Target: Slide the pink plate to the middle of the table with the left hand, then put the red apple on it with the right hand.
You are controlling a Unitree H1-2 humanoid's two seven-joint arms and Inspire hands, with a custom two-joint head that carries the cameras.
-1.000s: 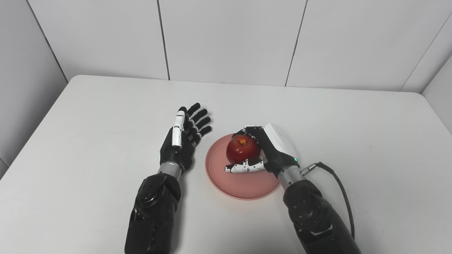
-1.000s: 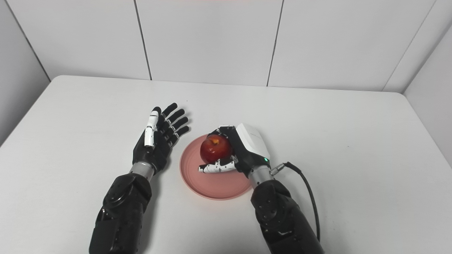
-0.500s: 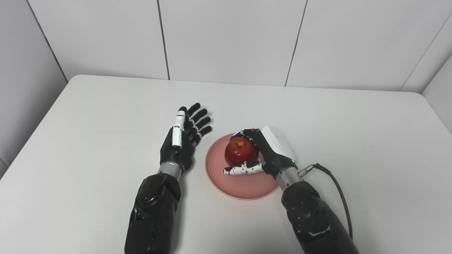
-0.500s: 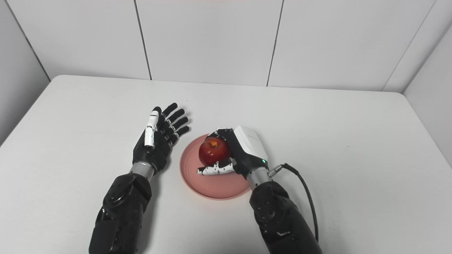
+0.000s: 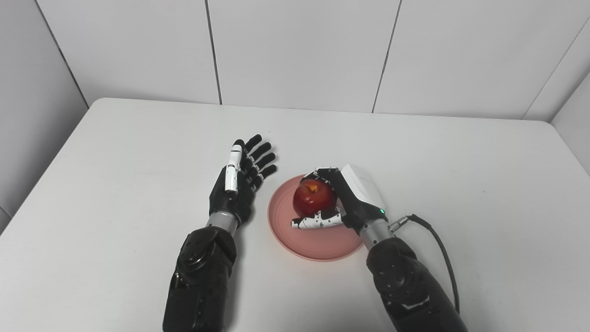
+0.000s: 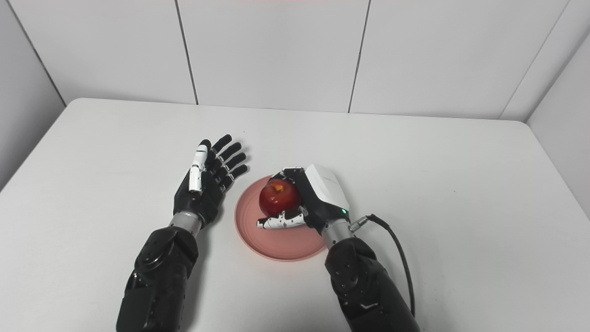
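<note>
We see a white table (image 5: pixel 115 152) with a pink plate (image 5: pixel 318 244) lying flat near the middle of it, somewhat closer to the near edge than to the far edge. Our right hand (image 5: pixel 350 200) reaches over the plate from its right side, and its fingers (image 5: pixel 322 172) curl around the far side of a red apple (image 5: pixel 313 197) while the white thumb (image 5: pixel 317 222) lies along the near side, so the hand is wrapped around the apple. The apple sits stem hollow up over the far half of the plate; we cannot tell whether its underside touches the plate or hangs just above it. A black cable (image 5: pixel 442 258) runs from the right wrist out toward the near right of the table. Our left hand (image 5: pixel 237 184) is just left of the plate, apart from its rim, palm turned up and inward, fingers (image 5: pixel 258 154) straight and fanned toward the far edge, holding nothing. Both dark forearms come in from the near edge.
</note>
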